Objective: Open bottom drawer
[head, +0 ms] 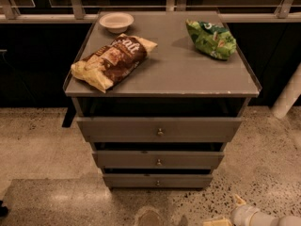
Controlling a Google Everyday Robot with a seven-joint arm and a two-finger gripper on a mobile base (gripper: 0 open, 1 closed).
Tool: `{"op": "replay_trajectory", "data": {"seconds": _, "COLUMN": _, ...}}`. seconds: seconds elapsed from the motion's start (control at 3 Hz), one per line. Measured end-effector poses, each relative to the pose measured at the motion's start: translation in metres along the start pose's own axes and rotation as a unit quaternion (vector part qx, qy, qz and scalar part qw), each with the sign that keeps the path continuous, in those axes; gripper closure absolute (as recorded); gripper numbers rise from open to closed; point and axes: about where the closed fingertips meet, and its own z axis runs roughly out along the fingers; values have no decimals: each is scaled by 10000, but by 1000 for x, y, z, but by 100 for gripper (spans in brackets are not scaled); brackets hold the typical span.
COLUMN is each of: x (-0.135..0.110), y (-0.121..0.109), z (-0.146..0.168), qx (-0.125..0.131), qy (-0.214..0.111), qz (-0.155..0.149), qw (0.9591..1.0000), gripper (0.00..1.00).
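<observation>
The grey three-drawer cabinet (160,81) stands in the middle of the camera view. Its bottom drawer (157,181) is the lowest, narrowest front, with a tiny brass knob (157,182) at its centre. It stands flush and closed under the wider middle drawer (158,159) and the widest top drawer (159,129). My gripper (225,214) shows only in part at the bottom right corner, low over the floor, to the right of and below the bottom drawer, apart from it.
On the cabinet top lie a brown chip bag (113,60) at the left, a green chip bag (210,39) at the right and a white bowl (116,20) at the back left. Speckled floor (42,149) surrounds the cabinet. A white post (289,95) stands at the right.
</observation>
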Motion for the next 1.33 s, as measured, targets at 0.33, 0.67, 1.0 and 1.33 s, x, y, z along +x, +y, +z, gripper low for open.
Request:
{"op": "replay_trajectory", "data": {"seconds": 0.33, "x": 10, "y": -2, "z": 52, "qx": -563, "qy": -236, "qz": 205, "qw": 9979, "gripper": 0}}
{"op": "replay_trajectory", "data": {"seconds": 0.67, "x": 13, "y": 5, "z": 100, "qx": -1081, "qy": -320, "qz": 329, "qw": 9931, "gripper": 0}}
{"op": "replay_trajectory", "data": {"seconds": 1.0, "x": 15, "y": 7, "z": 104, "qx": -1114, "qy": -334, "qz": 367, "qw": 9925, "gripper": 0}}
{"op": "replay_trajectory", "data": {"seconds": 1.33, "x": 16, "y": 8, "z": 103, "qx": -1070, "qy": -372, "qz": 401, "qw": 9928, "gripper": 0}}
